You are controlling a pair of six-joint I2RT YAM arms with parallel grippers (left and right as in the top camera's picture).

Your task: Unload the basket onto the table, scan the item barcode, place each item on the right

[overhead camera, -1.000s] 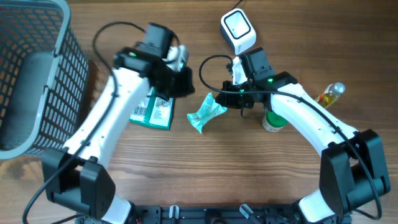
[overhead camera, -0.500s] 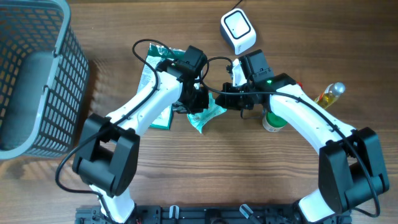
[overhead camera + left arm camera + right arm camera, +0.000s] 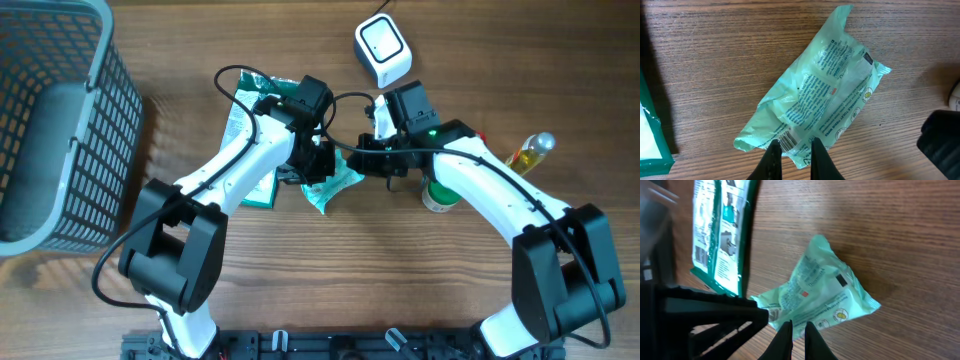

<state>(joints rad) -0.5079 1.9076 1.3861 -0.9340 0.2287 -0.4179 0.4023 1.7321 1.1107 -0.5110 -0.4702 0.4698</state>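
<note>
The item is a light green crumpled packet [image 3: 338, 187] lying on the wooden table between my two arms. Its barcode [image 3: 786, 140] faces up at the near end in the left wrist view. My left gripper [image 3: 318, 170] [image 3: 792, 146] is nearly shut above that barcode end of the packet [image 3: 825, 95]. My right gripper [image 3: 362, 160] [image 3: 798, 326] is nearly shut above the packet's [image 3: 815, 292] lower edge from the other side. The white scanner [image 3: 383, 50] stands at the back of the table, beyond the right arm.
A dark green flat pack [image 3: 250, 185] [image 3: 720, 230] lies left of the packet, under the left arm. A grey wire basket [image 3: 60, 130] fills the left side. A white bottle with a green cap [image 3: 438, 193] and a yellow bottle [image 3: 530, 150] stand at the right.
Over the last second the left arm swung right, from over the dark green pack to the light green packet. The right arm and the packet have stayed in place.
</note>
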